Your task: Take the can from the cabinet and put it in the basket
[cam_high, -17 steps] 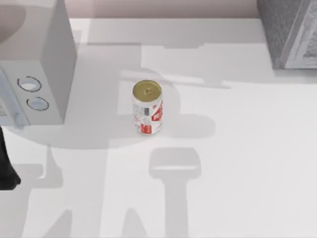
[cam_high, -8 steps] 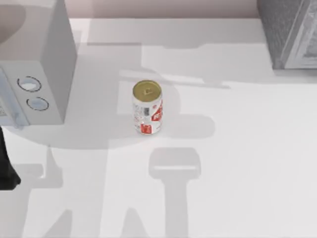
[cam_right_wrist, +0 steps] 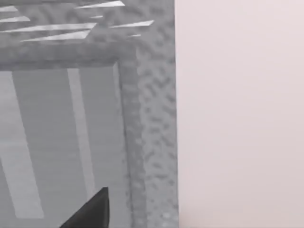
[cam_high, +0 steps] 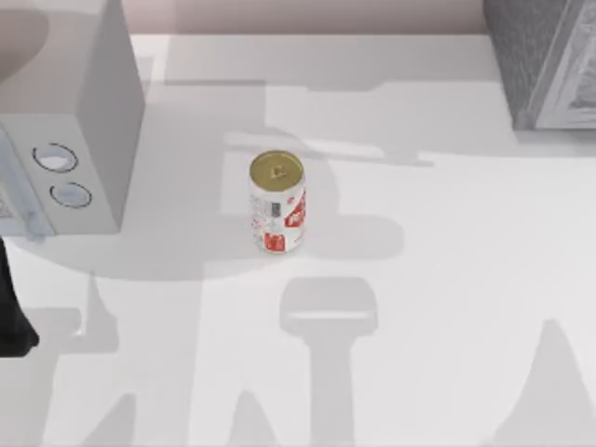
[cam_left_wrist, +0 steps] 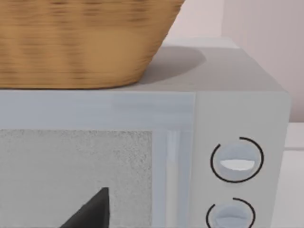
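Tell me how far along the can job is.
Done: the can stands upright on the table, outside the cabinet. In hand: nothing; no gripper holds it. Left: grasping it and placing it in the basket atop the white box.

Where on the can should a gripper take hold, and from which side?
Grip the can around its white side wall, below the gold top, coming in level across the table. It stands upright with open space all round, so probably either side works.
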### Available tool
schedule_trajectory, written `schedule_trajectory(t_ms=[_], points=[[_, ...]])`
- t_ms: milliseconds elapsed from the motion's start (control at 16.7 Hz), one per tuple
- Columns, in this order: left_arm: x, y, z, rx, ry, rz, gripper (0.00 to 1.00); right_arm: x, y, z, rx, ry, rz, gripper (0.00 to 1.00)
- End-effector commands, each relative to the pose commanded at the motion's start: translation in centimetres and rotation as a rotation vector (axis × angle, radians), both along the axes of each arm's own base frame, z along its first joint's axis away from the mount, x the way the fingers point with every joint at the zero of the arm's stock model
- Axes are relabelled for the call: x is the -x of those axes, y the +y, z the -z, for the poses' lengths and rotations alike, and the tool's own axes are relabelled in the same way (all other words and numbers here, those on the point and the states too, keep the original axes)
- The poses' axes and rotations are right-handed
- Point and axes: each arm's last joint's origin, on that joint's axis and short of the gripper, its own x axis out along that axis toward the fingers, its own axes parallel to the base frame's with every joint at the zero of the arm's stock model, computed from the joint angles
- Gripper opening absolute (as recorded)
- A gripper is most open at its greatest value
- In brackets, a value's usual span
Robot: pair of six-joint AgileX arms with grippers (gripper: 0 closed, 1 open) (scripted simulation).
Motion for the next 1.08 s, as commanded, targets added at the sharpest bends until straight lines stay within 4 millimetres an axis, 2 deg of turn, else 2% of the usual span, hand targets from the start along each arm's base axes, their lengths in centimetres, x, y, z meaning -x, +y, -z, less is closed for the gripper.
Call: schedule_trajectory(t_ms=[240, 360, 480, 600, 900, 1080], points=[[0.0, 0.0, 0.0, 0.0, 0.0, 0.0, 1.0, 1.4, 3.1, -8.1, 0.005, -0.003, -0.001, 1.0], [0.0, 0.0, 0.0, 0.0, 0.0, 0.0, 1.0, 2.3, 5.0, -11.0, 0.02, -0.011, -0.002, 1.0], [0.0, 0.0, 0.0, 0.0, 0.0, 0.0, 1.0, 3.0, 6.5, -12.9, 0.034, -0.02, -0.002, 1.0], [0.0, 0.0, 0.0, 0.0, 0.0, 0.0, 1.0, 3.3, 7.1, -13.6, 0.04, -0.023, -0.003, 1.0], [0.0, 0.0, 0.0, 0.0, 0.0, 0.0, 1.0, 3.4, 7.0, -13.7, 0.042, -0.025, 0.0, 1.0], [0.0, 0.0, 0.0, 0.0, 0.0, 0.0, 1.0, 2.2, 7.8, -13.8, 0.045, -0.028, 0.003, 1.0]])
